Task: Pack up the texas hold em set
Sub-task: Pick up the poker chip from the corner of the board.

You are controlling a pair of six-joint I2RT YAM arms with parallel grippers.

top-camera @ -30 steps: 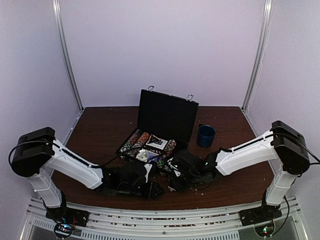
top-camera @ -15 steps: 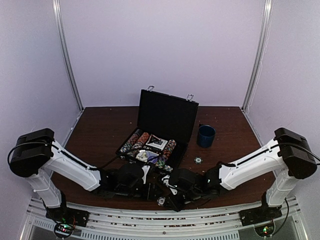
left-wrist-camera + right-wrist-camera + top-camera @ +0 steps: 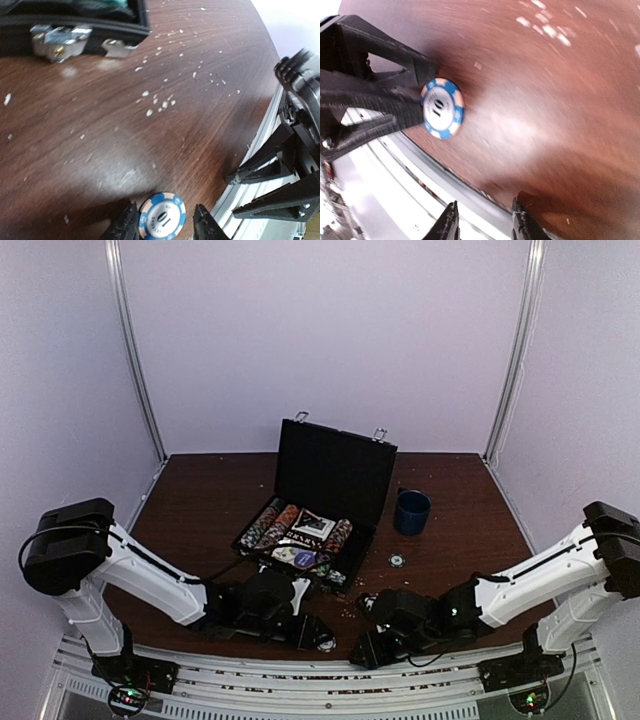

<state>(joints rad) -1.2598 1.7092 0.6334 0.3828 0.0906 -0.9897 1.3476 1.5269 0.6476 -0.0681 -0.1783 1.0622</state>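
Fingers on my left gripper [image 3: 166, 210] stand parted around a blue-and-white poker chip [image 3: 161, 219] marked 10, which lies flat on the table [image 3: 200, 510]. A sliver of wood shows on either side of it, so nothing is clamped. My right gripper [image 3: 485, 202] is likewise spread, with nothing between its tips, and faces the same chip from the opposite side, near it.

Finding: the chip sits at the very near edge of the table, well apart from the open briefcase [image 3: 335, 475], which stands part filled in the middle. A second loose chip [image 3: 398, 560] lies to the case's right, near the dark blue cup [image 3: 412, 511].

Risks noted:
- If I close unevenly, one finger would strike first and could skid the chip over the lip onto the metal rail [image 3: 300, 677] below.
- The chip is thin and flat, so my tips may ride over it and close on nothing.
- Both grippers crowd one spot, so a forward move by either invites a collision. My right arm ought to hold off.
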